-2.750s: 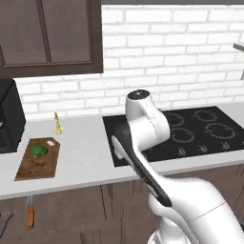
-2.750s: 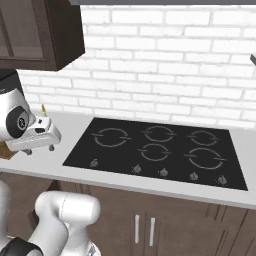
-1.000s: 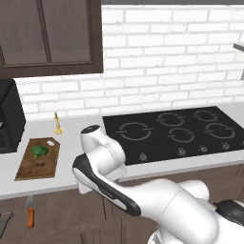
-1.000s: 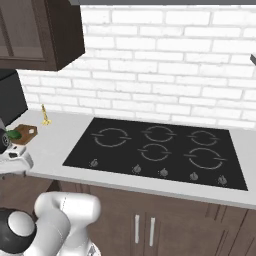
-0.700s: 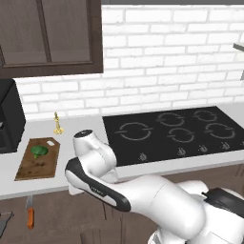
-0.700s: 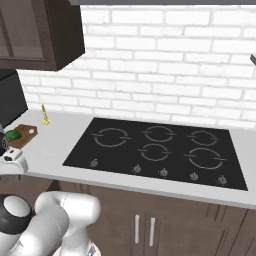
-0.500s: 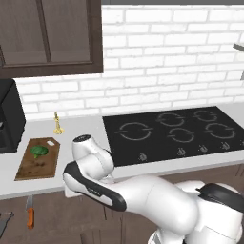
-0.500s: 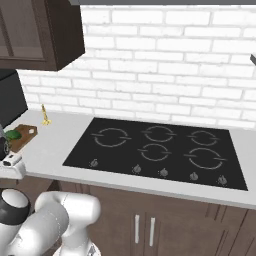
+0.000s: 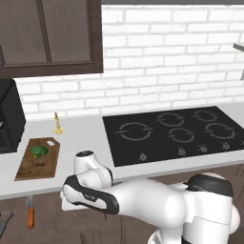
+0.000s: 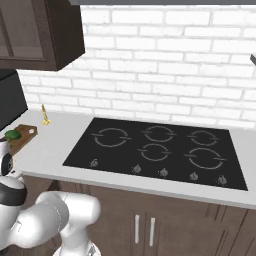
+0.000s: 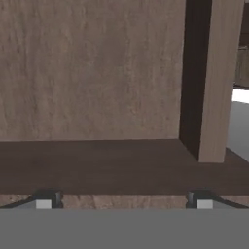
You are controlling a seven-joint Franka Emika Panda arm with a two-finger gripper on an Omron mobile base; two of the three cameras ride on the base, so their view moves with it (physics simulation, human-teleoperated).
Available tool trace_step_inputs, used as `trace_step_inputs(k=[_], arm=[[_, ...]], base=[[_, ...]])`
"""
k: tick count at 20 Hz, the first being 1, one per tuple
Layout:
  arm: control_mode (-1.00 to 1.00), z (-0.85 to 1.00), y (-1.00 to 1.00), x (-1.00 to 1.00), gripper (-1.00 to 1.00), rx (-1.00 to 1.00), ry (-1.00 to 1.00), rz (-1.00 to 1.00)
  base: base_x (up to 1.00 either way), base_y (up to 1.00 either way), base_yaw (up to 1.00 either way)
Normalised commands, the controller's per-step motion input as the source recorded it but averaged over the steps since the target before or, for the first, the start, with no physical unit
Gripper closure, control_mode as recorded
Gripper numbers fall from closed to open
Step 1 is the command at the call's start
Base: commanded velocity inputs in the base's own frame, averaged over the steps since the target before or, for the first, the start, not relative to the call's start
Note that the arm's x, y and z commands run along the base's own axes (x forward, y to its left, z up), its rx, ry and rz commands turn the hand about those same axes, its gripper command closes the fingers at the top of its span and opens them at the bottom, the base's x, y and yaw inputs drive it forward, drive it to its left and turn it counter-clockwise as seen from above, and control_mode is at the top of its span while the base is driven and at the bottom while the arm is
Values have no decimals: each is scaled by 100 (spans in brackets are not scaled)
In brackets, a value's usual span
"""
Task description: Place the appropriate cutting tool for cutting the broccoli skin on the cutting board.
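**Arm folded low at the counter front, knife not yet picked up**

Knife (image 9: 30,215) first: the orange-handled cutting tool lies below the counter's front edge at the lower left of the left base view, blade pointing up toward the counter, apparently in an opened drawer, though the frame is too cropped there to be sure. Just beside it, at the corner, lies part of an all-grey metal tool (image 9: 4,222), the wrong pick for peeling.

The cutting board (image 9: 39,158) rests on the counter (image 9: 81,138) left of the black cooktop (image 9: 176,133), with the broccoli (image 9: 39,151) sitting on its far end, which leaves the nearer stretch of wood bare for the knife. A small brass ornament (image 9: 57,124) stands behind the board, near the brick wall, and a dark appliance (image 9: 9,122) sits at the far left.

The arm is bent down hard in front of the counter, its elbow level with the edge, which fits a reach toward the low spot where the knife lies. In the hand view the fingers (image 11: 44,200) stand wide apart at the two bottom corners, with nothing between them; ahead is only brown wooden cabinet panelling (image 11: 92,68) and a darker ledge, seen close up.

Judging from this, the grasp is not yet begun: the hand has to turn toward the knife and settle over the orange handle.
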Motion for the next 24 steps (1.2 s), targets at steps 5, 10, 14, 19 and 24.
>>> trace_step_inputs(k=[5,10,14,19,24], arm=[[-100,-44,12,-28,-100,0,13,0],[-100,-33,20,-41,-100,0,10,0],[-100,-11,20,-73,-100,0,7,0],[-100,-28,18,-90,-100,0,8,0],[-100,-36,2,-100,-100,5,3,0]], base=[[0,0,0],[0,0,0],[0,0,0],[0,0,0],[0,0,0]])
